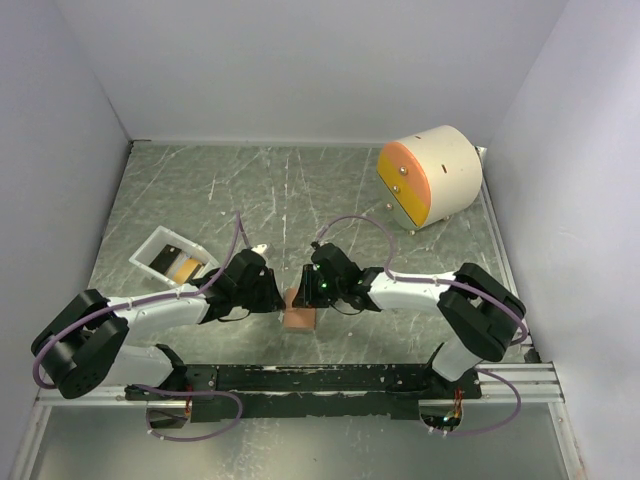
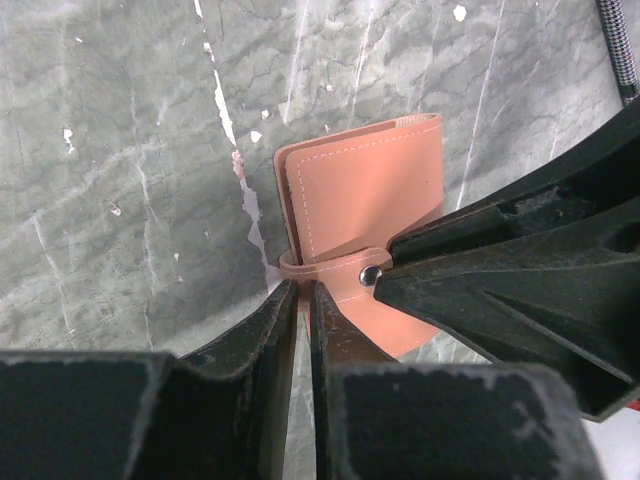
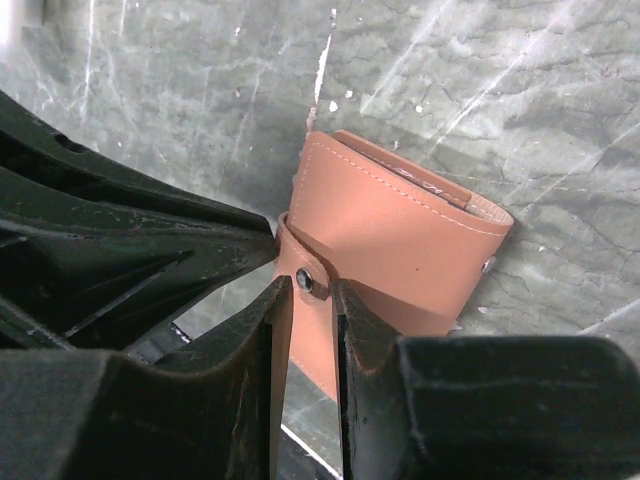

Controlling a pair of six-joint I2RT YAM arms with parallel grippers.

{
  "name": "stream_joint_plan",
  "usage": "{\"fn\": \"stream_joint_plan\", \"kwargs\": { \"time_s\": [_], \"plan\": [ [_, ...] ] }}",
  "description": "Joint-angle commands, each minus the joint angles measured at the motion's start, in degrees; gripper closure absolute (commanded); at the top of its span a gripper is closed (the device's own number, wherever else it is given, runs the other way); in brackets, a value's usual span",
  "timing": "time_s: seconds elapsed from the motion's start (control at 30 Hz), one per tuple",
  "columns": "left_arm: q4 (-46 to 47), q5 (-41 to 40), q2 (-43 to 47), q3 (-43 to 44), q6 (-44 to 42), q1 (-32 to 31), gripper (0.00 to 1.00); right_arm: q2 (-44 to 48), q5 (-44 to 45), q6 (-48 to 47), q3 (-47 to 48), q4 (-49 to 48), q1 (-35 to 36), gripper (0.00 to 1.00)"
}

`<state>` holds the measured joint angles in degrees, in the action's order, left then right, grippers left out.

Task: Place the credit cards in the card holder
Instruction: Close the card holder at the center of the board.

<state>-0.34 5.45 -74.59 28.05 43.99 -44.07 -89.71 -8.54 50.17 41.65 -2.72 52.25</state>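
Note:
The salmon card holder [image 1: 298, 312] stands folded on the table between both grippers, its strap snapped around it. In the left wrist view the holder [image 2: 365, 190] is just beyond my left gripper [image 2: 300, 288], whose jaws are nearly together and pinch the strap loop at the holder's edge. In the right wrist view my right gripper [image 3: 308, 290] is partly open at the strap tab with the snap stud on the holder [image 3: 400, 225]. The credit cards lie in the white tray [image 1: 150, 243]: an orange-amber one [image 1: 185, 268] and a darker one [image 1: 168, 255]. No light blue card shows.
A big cream cylinder with an orange face [image 1: 430, 175] lies at the back right. The white tray sits at the left, close to my left arm. White walls enclose the table on three sides.

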Motion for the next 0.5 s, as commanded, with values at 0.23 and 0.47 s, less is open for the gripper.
{"fn": "stream_joint_plan", "kwargs": {
  "time_s": [0.23, 0.47],
  "plan": [
    [1.83, 1.93, -1.08, 0.34, -0.70, 0.22, 0.79, -2.02, -0.10, 0.50, 0.53, 0.51, 0.41, 0.77],
    [1.90, 2.02, -1.00, 0.27, -0.73, 0.24, 0.79, -2.73, 0.09, 0.28, 0.82, 1.26, 0.65, 0.84]
  ]
}}
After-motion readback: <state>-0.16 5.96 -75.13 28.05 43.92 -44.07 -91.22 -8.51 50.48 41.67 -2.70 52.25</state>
